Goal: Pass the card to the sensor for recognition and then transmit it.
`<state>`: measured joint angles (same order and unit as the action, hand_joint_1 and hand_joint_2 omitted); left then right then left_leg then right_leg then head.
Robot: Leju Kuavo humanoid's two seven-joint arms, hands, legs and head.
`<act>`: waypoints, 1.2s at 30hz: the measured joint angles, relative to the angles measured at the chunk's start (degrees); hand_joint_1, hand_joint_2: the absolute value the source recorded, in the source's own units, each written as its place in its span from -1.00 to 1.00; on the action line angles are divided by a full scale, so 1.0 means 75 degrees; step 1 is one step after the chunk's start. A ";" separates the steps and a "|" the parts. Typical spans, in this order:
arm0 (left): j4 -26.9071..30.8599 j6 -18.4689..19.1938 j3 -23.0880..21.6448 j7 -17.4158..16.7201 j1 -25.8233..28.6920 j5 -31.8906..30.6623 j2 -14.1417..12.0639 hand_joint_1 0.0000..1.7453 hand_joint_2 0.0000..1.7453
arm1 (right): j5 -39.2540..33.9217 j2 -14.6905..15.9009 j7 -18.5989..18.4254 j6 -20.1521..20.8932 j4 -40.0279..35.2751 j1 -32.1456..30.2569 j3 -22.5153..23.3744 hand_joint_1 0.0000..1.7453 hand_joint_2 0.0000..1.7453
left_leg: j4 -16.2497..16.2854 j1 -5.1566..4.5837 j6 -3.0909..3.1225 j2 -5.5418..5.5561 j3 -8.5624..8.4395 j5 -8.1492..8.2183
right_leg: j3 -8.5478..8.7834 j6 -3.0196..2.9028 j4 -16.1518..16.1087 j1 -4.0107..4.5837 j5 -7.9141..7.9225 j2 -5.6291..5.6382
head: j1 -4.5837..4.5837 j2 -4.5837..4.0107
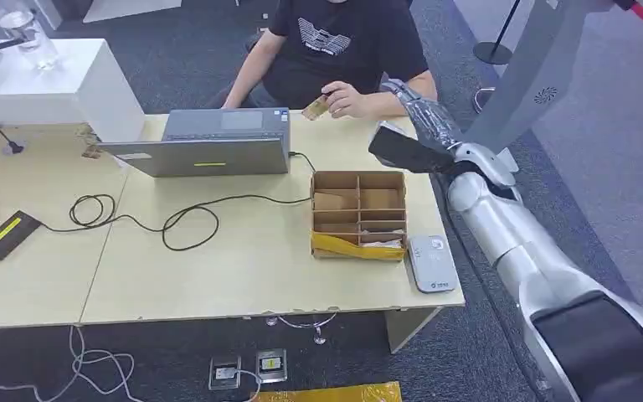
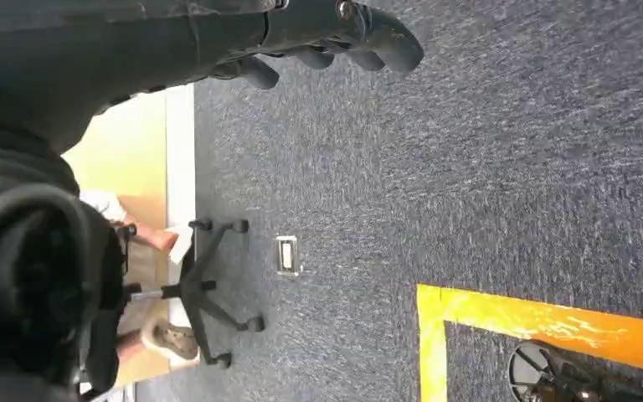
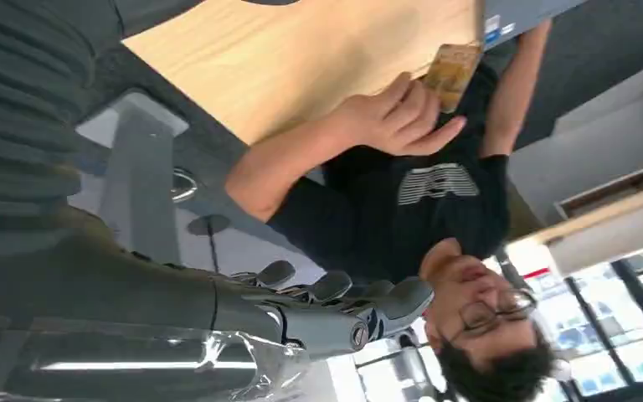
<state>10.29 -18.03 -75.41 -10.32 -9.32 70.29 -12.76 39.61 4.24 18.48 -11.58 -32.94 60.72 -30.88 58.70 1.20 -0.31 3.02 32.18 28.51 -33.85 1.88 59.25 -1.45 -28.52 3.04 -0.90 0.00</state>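
A person in a black shirt sits at the far side of the table and holds the tan card (image 1: 316,107) (image 3: 452,72) in one hand above the table edge. My right hand (image 1: 399,90) (image 3: 335,308) reaches out beside that person's forearm, to the right of the card, fingers stretched out and apart with nothing in them. The white sensor (image 1: 432,263) lies flat near the table's front right corner. My left hand (image 2: 326,42) hangs over dark carpet, its fingers loosely bent and holding nothing.
A brown divided cardboard box (image 1: 358,214) with cards stands just left of the sensor. An open grey laptop (image 1: 209,142) sits at the back, with black cables (image 1: 167,219) and a power brick (image 1: 4,233) to the left. Floor sockets (image 1: 247,368) lie below the table front.
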 joint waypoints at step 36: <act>0.0000 -0.0463 0.0003 -0.0519 0.0019 0.0332 0.0341 -1.00 -1.00 | 0.0918 0.1437 -0.1480 -0.0621 -0.1451 -0.2098 -0.0009 -1.00 1.00 | 0.0001 0.0003 -0.0009 -0.0011 -0.0001 0.0006 | 0.0000 0.0000 -0.0003 0.0002 0.0000 0.0009 | 0.0000 0.0000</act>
<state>10.29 -21.51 -75.38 -14.21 -9.17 72.78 -10.21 46.49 15.02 7.39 -16.24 -43.82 44.99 -30.95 58.70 1.22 -0.38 2.94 32.17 28.56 -33.85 1.88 59.22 -1.43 -28.52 3.10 -0.90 0.00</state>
